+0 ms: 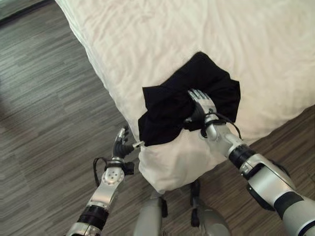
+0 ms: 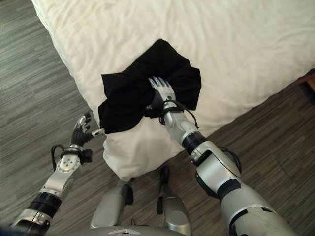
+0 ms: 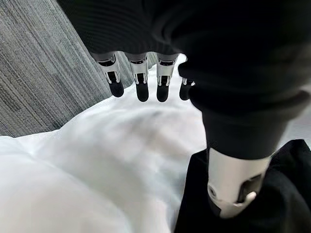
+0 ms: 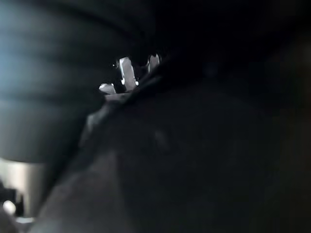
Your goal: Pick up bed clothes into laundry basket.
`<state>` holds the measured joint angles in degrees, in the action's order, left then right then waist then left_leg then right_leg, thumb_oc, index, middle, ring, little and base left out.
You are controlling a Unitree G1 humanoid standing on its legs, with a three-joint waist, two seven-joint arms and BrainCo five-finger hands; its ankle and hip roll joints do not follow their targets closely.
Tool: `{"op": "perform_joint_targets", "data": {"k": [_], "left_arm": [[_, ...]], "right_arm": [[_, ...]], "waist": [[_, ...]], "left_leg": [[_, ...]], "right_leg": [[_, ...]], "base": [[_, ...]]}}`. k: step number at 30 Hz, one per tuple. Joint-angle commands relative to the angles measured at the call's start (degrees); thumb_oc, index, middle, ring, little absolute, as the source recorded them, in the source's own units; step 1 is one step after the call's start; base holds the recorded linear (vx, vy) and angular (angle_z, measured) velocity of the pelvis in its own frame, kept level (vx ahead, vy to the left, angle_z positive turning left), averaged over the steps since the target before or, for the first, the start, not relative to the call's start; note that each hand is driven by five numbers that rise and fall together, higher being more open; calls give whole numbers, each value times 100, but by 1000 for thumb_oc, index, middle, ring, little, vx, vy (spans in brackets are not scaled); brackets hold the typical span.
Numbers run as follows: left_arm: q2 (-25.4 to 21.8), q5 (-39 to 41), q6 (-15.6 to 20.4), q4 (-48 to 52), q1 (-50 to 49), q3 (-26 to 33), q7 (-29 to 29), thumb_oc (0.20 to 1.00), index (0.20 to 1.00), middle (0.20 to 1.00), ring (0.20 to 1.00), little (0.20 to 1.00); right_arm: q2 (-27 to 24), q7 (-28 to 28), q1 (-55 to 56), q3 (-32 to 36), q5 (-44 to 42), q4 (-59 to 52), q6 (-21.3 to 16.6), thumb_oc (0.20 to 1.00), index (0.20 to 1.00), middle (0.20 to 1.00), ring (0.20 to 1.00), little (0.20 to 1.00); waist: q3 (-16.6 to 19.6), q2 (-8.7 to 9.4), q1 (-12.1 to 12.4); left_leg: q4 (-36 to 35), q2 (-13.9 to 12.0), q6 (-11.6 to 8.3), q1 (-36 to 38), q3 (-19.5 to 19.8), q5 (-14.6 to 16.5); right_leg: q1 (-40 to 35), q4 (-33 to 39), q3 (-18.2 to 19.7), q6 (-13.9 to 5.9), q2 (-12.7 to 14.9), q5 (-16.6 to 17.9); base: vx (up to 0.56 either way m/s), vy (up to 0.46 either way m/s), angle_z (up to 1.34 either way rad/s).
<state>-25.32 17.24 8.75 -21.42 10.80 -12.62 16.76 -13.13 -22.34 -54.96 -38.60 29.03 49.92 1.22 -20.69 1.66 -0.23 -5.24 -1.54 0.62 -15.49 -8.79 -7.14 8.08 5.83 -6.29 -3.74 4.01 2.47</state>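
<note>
- Black cloth [image 1: 189,98] lies bunched on the bed [image 1: 256,44], at the corner nearest the robot; its lower edge lies on the white sheet.
- Right hand [image 1: 201,102] rests on the cloth's middle, fingers [image 2: 160,84] laid out fairly straight over the folds. Whether the thumb pinches fabric underneath — can't tell; right wrist view is dark w/ cloth pressed close.
- Left hand [image 1: 121,142] hovers off the bed corner, just beside the cloth's edge. Fingers [image 3: 141,82] relaxed, holding nothing; thumb [image 3: 233,189] near the black fabric, contact unclear.
- Handling, judged: soft, light, floppy. No stiffness, so it'll sag & trail when lifted. Not fragile, not slippery; loose folds may slide out of a shallow pinch.
- Best hold, prob.: the thick bunched ridge under the right hand, gathering several layers. Left hand could catch the lower edge so nothing drags on the floor [image 1: 44,98].
- Risk: snagging the sheet along w/ the cloth.
</note>
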Motion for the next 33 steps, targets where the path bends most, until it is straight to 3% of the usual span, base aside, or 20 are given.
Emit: {"op": "perform_joint_targets", "data": {"k": [1, 3, 4, 6, 7, 8, 9, 11, 12, 14, 15, 20, 24, 27, 28, 30, 31, 32, 33], "left_arm": [[-84, -38, 298, -109, 384, -182, 40, 1000, 1000, 1000, 1000, 1000], [-109, -60, 273, -144, 440, -203, 38, 1000, 1000, 1000, 1000, 1000], [-211, -51, 273, -168, 475, -81, 0, 1000, 1000, 1000, 1000, 1000], [-116, -151, 255, 38, 390, -88, -151, 1000, 1000, 1000, 1000, 1000], [146, -182, 223, 334, 242, -105, -37, 1000, 1000, 1000, 1000, 1000], [158, -169, 227, 368, 159, -95, 60, 1000, 1000, 1000, 1000, 1000], [-7, -74, 238, 254, 111, 33, 3, 1000, 1000, 1000, 1000, 1000], [-11, -82, 246, 317, 91, 67, -101, 1000, 1000, 1000, 1000, 1000], [99, -204, 171, 731, -81, 21, -141, 1000, 1000, 1000, 1000, 1000], [84, -207, 164, 744, -99, 38, -141, 1000, 1000, 1000, 1000, 1000], [91, -102, 166, 743, -168, -20, -108, 1000, 1000, 1000, 1000, 1000], [-228, 130, 116, 701, -312, 123, -238, 1000, 1000, 1000, 1000, 1000], [-410, 141, 61, 1026, -479, 362, -233, 1000, 1000, 1000, 1000, 1000], [-447, 201, 79, 1160, -490, 427, -239, 1000, 1000, 1000, 1000, 1000], [-493, 365, 130, 1340, -500, 503, -253, 1000, 1000, 1000, 1000, 1000], [-533, 467, 133, 1433, -471, 512, -245, 1000, 1000, 1000, 1000, 1000], [-558, 428, 95, 1459, -435, 486, -237, 1000, 1000, 1000, 1000, 1000], [-556, 427, 94, 1458, -432, 480, -236, 1000, 1000, 1000, 1000, 1000], [-616, 444, 52, 1514, -365, 459, -255, 1000, 1000, 1000, 1000, 1000]], "right_arm": [[118, 434, -157, -166, -451, 747, 269, 200, 200, 200, 200, 200], [100, 424, -336, -85, -584, 681, 289, 200, 200, 200, 200, 200], [-1145, 485, -604, 140, -1023, 694, 160, 200, 200, 200, 200, 200], [-1125, 566, -148, 193, -948, 161, 93, 200, 200, 200, 200, 200], [42, 288, 585, 83, -480, -180, 120, 200, 200, 200, 200, 200], [44, 105, 655, 255, -483, -211, 91, 200, 200, 200, 200, 200], [-1333, 171, 276, 605, -1000, -246, 17, 200, 200, 200, 200, 200], [-1521, 332, 476, 645, -1110, -565, -61, 200, 200, 200, 200, 200], [-767, 220, 695, 622, -605, -1437, -28, 200, 200, 200, 200, 200], [-739, 216, 691, 619, -595, -1432, -23, 200, 200, 200, 200, 200], [-616, -149, 545, 893, -626, -1314, 2, 200, 200, 200, 200, 200], [-1128, -195, -148, 1361, -1175, -1674, 7, 200, 200, 200, 200, 200], [-1140, -223, -2, 1652, -1157, -2428, 26, 200, 200, 200, 200, 200], [-1097, -256, -19, 1687, -1187, -2419, -2, 200, 200, 200, 200, 200], [-1100, -282, -63, 1742, -1242, -2347, 3, 200, 200, 200, 200, 200], [-1141, -314, -52, 1820, -1302, -2432, 7, 200, 200, 200, 200, 200], [-1174, -305, -9, 1851, -1325, -2543, 26, 200, 200, 200, 200, 200], [-1180, -301, 0, 1855, -1324, -2555, 32, 200, 200, 200, 200, 200], [-1246, -309, 31, 1901, -1366, -2686, 23, 200, 200, 200, 200, 200]], "waist": [[148, -22, 20], [177, 11, -13], [204, 82, -103], [238, 177, -172], [245, 186, -178], [272, 202, -177], [391, 344, -238], [411, 408, -260], [468, 516, -266], [480, 538, -277], [574, 615, -263], [773, 930, -363], [923, 1167, -545], [976, 1233, -583], [1015, 1319, -650], [981, 1318, -670], [979, 1309, -674], [968, 1303, -672], [1021, 1293, -668]], "left_leg": [[24, -213, -425, 456, -185, 341], [24, -225, -420, 497, -230, 360], [24, -241, -431, 541, -286, 390], [24, -265, -413, 615, -378, 420], [24, -247, -376, 681, -407, 465], [24, -244, -359, 709, -404, 493], [24, -270, -368, 840, -472, 553], [24, -289, -366, 893, -537, 558], [24, -295, -318, 1058, -587, 669], [24, -290, -316, 1040, -593, 645], [24, -289, -293, 1134, -589, 694], [24, -349, -278, 1443, -787, 816], [24, -420, -270, 1586, -1145, 859], [24, -463, -278, 1659, -1311, 889], [24, -532, -316, 1692, -1410, 856], [24, -602, -333, 1759, -1529, 840], [24, -685, -337, 1766, -1660, 780], [24, -692, -341, 1776, -1653, 783], [24, -849, -359, 1776, -1868, 685]], "right_leg": [[222, -83, 170, -359, 371, 147], [206, -83, 172, -376, 376, 143], [188, -83, 168, -413, 380, 125], [173, -83, 193, -434, 382, 154], [125, -83, 204, -457, 396, 174], [108, -83, 175, -459, 405, 181], [12, -83, 168, -484, 413, 169], [-2, -83, 187, -491, 405, 190], [-122, -83, 200, -510, 406, 174], [-102, -83, 207, -507, 411, 191], [-177, -83, 197, -524, 422, 206], [-355, -83, 299, -602, 372, 307], [-287, -83, 461, -766, 382, 675], [-263, -83, 475, -838, 421, 797], [-195, -83, 478, -930, 453, 1053], [-218, -169, 170, -915, 491, 1140], [-245, -360, -205, -820, 535, 1006], [-250, -381, -213, -816, 530, 988], [-393, -800, -793, -634, 621, 572]], "base": [[-29, 27, -5], [-10, 9, -2], [-31, 21, 0], [-17, 36, 22], [-3, 41, 16], [12, 65, -31], [-1, 39, -41], [28, 54, -13], [41, 57, 2], [24, 41, -27], [57, 60, -31], [76, 87, 0], [27, 95, -41], [2, 49, -64], [-26, 13, -35], [-100, 63, -13], [-131, 57, -5], [-231, 102, -54], [-138, 66, -79]]}}
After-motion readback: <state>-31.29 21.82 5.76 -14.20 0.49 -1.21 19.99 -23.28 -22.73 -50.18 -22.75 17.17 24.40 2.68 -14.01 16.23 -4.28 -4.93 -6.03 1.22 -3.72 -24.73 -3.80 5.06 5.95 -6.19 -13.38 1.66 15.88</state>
